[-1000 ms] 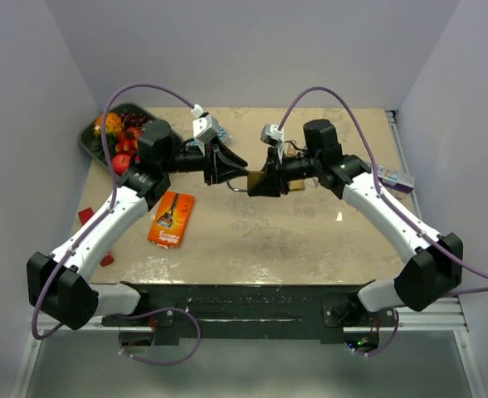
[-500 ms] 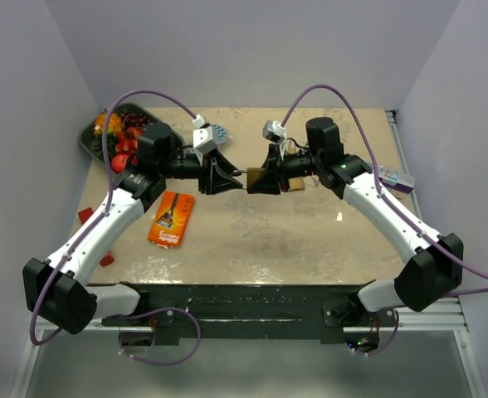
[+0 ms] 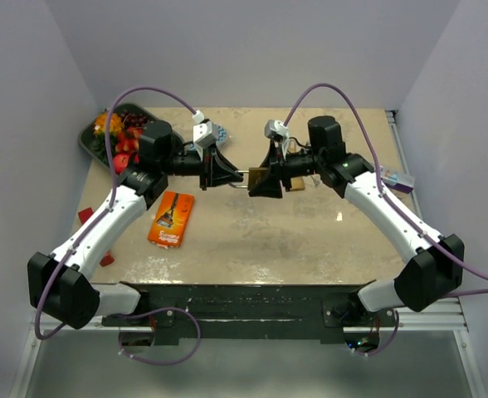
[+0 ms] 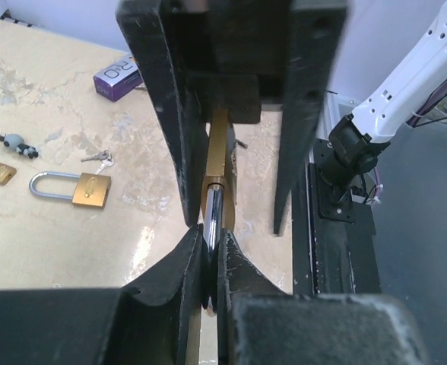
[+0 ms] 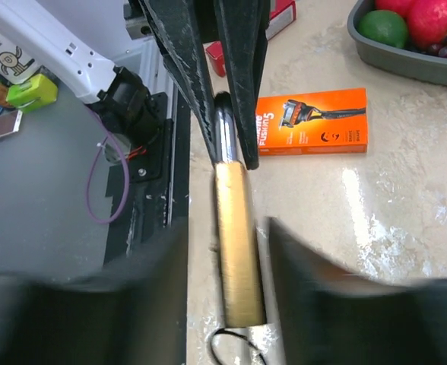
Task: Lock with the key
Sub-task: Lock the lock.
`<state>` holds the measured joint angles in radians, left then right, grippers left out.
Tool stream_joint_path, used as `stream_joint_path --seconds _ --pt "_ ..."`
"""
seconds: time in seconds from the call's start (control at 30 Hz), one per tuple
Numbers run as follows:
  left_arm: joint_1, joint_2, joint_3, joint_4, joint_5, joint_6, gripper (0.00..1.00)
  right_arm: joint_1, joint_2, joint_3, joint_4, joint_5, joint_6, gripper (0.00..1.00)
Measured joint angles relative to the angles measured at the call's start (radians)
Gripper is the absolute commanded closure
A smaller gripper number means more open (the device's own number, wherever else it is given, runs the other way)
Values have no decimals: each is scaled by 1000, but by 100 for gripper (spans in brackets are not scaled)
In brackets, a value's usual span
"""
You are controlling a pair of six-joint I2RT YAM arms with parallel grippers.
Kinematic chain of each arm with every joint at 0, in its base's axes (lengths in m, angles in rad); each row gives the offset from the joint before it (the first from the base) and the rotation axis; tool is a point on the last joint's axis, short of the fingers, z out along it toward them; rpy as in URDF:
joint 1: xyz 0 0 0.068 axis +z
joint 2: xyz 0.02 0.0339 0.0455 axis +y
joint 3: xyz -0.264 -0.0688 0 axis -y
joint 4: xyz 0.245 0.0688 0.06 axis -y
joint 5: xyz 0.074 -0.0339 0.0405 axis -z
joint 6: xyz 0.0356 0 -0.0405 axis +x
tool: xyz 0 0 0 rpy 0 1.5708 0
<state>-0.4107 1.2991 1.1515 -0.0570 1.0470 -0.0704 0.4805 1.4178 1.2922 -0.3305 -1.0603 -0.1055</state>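
Beige desk [image 3: 252, 240], brass padlock [image 5: 239, 243] held above it, left fingers [image 4: 179, 266] pinched on its shackle [image 4: 212, 220], right fingers [image 4: 170, 114] slightly apart, flanking its body.

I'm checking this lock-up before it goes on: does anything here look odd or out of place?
Nothing is spilled or broken. One oddity: the padlock hangs in mid-air, pinched by its shackle in the left gripper, while the jaws of the right gripper stand wider than its brass body, apparently not clamping it.
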Motion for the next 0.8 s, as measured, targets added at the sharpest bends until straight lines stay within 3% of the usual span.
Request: stream_joint_path --seconds 0.03,0.2,0.3,0.4,0.8 --pt "3 0 -3 7 0 -8 100 -4 0 6 -7 -1 0 14" --pt "51 10 -23 7 1 -24 100 -77 21 108 -119 -10 -19 12" --pt "76 19 -23 2 0 -14 100 -145 30 144 -200 -14 -53 22" --pt "79 24 -23 -9 11 3 100 -179 49 170 -290 -13 -111 38" --pt "77 68 -22 -13 68 14 100 -171 107 175 -358 -29 -173 57"
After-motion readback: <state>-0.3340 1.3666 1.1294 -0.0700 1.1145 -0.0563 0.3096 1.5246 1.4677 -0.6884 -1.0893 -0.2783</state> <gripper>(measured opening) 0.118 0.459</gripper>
